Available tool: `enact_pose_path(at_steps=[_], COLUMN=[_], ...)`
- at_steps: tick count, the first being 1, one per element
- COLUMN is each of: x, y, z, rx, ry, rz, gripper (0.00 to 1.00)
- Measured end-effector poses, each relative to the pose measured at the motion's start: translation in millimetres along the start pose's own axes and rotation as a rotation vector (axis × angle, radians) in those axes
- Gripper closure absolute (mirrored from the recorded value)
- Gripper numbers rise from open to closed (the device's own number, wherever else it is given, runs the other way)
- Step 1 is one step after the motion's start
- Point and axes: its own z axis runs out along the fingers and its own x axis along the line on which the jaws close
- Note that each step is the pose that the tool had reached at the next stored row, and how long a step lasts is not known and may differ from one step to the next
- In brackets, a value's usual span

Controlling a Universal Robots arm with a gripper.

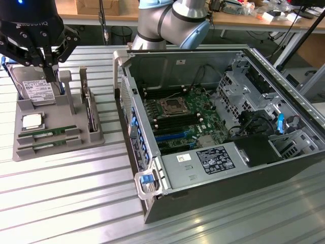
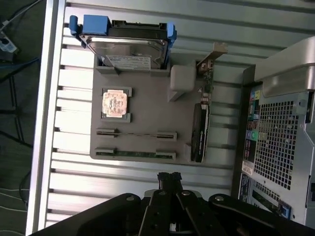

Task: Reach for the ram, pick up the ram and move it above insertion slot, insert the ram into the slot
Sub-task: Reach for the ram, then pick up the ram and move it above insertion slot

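Gripper (image 1: 48, 71): jaws closed, holding nothing, hanging above the grey tray (image 1: 23, 108). Ram (image 1: 49, 133): stands on edge in tray brackets, probably so its top edge can be grasped. Slot (image 1: 172, 121): well apart, inside the computer case (image 1: 284, 101).

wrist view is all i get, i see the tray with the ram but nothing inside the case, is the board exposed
Observer: Yes. In the exterior view the case lies open, and the motherboard is bare to the camera.
Operator: where are the memory slots
Observer: The black memory slots run along both sides of the square processor socket.
Operator: and where's the hand from outside
Observer: The hand is shut and holds nothing. It shows at the hard drive end of the tray, apart from the ram sticks lying at the near end.
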Motion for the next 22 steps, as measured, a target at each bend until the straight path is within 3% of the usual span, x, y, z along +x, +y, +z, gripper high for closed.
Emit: enact_pose_path(at_steps=[22], x=[0.0], y=[0.0], z=[0.0], rx=[-0.0053], ry=[0.0096], rz=[-0.216], gripper=[0.89])
